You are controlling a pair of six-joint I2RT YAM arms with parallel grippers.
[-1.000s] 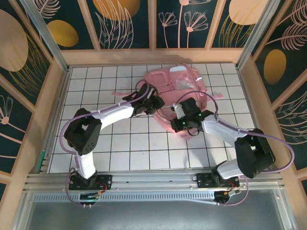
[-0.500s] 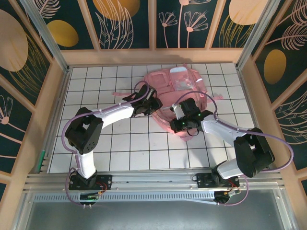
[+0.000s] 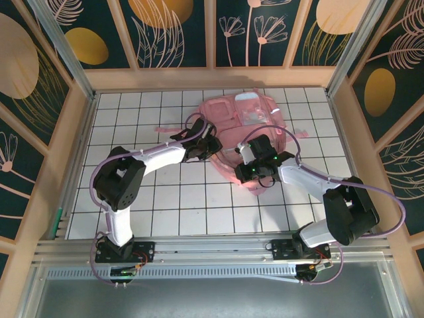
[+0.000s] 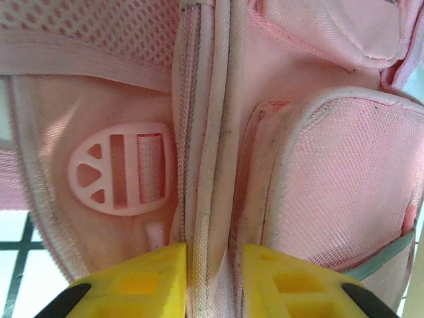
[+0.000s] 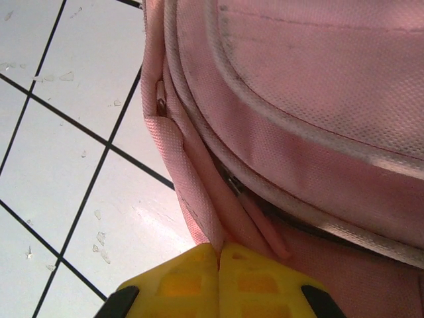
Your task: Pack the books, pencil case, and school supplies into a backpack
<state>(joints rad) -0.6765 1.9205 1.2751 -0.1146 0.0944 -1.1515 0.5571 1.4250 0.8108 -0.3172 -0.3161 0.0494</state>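
Observation:
The pink backpack (image 3: 246, 114) lies flat on the far middle of the tiled table. My left gripper (image 3: 211, 143) is at its left side. In the left wrist view the gripper (image 4: 213, 255) is closing its yellow fingers (image 4: 139, 278) on the backpack's (image 4: 324, 172) piped zipper ridge, beside a pink strap buckle (image 4: 122, 169). My right gripper (image 3: 248, 158) is at the bag's near edge. In the right wrist view the gripper (image 5: 219, 248) is shut, pinching a thin fold of the backpack's (image 5: 318, 73) fabric next to the zipper line. The books, pencil case and school supplies are hidden.
The white gridded table (image 3: 172, 199) is bounded by wooden walls (image 3: 73, 132) on three sides. A loose pink strap (image 3: 163, 127) trails left of the bag and another (image 3: 301, 133) trails right. Both arm bases sit on the near rail (image 3: 212, 250).
My left gripper is closing on the bag's zipper ridge. The right gripper has stayed in place with the pinched fabric. The bag has barely moved.

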